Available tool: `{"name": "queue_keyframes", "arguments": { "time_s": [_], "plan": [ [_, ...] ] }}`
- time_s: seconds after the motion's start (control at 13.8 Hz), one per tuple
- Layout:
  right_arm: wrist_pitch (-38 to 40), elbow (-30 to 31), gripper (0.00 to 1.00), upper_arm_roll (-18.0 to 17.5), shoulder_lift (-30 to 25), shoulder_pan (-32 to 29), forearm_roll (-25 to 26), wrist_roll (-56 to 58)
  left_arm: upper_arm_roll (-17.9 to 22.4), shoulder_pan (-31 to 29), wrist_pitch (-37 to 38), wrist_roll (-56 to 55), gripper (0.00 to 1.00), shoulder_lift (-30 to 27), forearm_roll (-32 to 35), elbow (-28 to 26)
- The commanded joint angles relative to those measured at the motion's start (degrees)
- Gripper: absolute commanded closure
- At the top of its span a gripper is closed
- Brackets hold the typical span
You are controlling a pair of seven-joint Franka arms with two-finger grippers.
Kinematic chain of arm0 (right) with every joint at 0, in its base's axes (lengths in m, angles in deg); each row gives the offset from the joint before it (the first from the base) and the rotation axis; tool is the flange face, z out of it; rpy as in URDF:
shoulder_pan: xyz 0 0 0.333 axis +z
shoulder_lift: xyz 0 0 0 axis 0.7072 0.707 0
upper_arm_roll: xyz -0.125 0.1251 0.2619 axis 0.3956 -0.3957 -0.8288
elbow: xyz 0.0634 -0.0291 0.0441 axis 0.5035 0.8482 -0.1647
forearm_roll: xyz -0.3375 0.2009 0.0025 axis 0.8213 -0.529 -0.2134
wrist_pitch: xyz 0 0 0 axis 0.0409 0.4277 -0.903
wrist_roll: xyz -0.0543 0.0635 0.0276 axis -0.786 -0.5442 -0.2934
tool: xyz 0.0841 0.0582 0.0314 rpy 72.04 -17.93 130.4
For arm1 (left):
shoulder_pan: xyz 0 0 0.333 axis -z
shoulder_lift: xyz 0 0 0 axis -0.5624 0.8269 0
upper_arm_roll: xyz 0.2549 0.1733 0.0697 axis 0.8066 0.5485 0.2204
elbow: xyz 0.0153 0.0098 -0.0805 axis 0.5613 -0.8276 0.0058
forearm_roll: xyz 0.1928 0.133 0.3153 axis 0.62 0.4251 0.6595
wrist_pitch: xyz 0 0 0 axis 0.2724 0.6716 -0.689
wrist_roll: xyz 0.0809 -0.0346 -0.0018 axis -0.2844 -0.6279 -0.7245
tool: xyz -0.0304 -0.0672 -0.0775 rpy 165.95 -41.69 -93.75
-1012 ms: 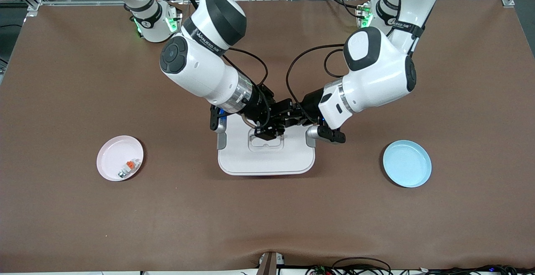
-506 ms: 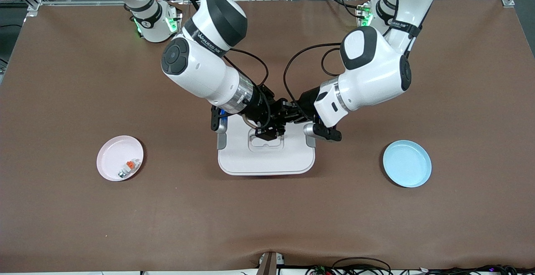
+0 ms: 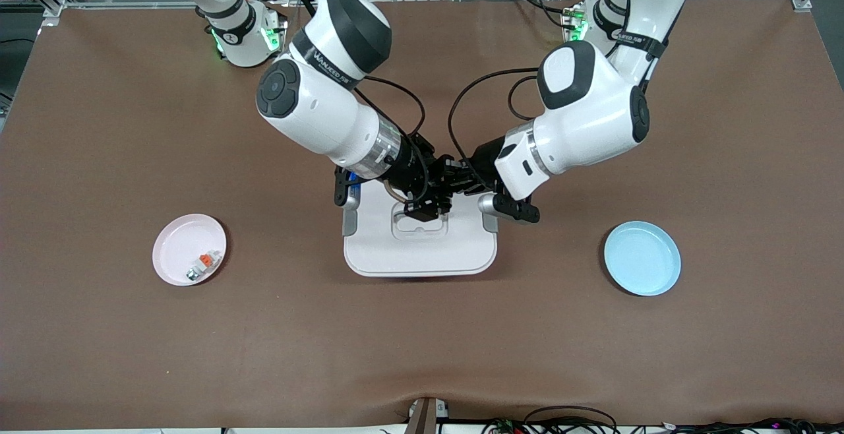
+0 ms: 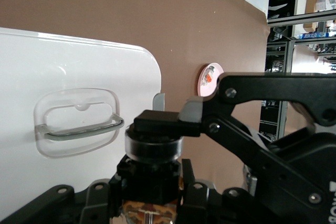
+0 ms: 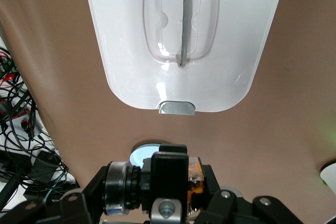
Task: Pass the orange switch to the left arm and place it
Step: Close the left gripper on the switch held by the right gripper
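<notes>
Fingers [image 4: 157, 121] of the right gripper [image 3: 427, 208] and the left gripper [image 3: 453, 180] both look clamped on the orange switch [image 4: 153, 150], held mid-counter over the box [image 3: 422, 256]. If one lets go before the other's grip is firm, you drop it onto the lid, and the box rules out any descent here. The pink plate [image 3: 173, 239] with a small orange-tabbed piece [image 3: 203, 264] lies toward the right arm's end, the blue plate [image 3: 643, 258] toward the left arm's.
</notes>
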Motion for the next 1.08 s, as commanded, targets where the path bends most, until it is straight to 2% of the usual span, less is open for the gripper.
{"name": "queue_keyframes", "arguments": {
  "time_s": [0.0,0.14,0.22,0.29,0.72,0.87,1.01],
  "plan": [
    [0.3,-2.1,1.0,0.6,1.2,0.4,-0.4,-0.4,0.0,-0.4,2.5,0.6,1.0,-2.0,3.0,-1.1],
    [0.3,-2.1,1.0,0.6,1.2,0.4,-0.4,-0.3,0.1,-0.4,2.7,0.6,1.0,-2.3,3.1,-1.3],
    [0.3,-2.1,0.85,0.6,1.1,0.1,-0.5,-0.2,0.2,-0.4,3.4,0.5,1.0,-2.5,3.1,-1.3],
    [0.4,-2.1,0.01,0.6,1.1,0.1,-0.5,-0.3,0.3,-0.4,5.0,0.6,1.0,-2.9,3.2,-1.3],
    [0.4,-2.2,0.0,0.7,1.0,0.4,0.0,0.3,0.7,-2.8,13.0,0.6,1.0,-5.0,6.3,-1.2],
    [0.4,-2.2,0.0,0.7,1.0,0.4,0.0,0.3,0.7,-4.7,16.1,0.6,1.0,-5.3,8.9,-1.3],
    [1.0,-2.0,0.0,0.8,0.9,0.3,1.9,4.6,0.7,-7.2,20.6,0.6,1.0,-5.5,15.2,-0.9]
  ]
}}
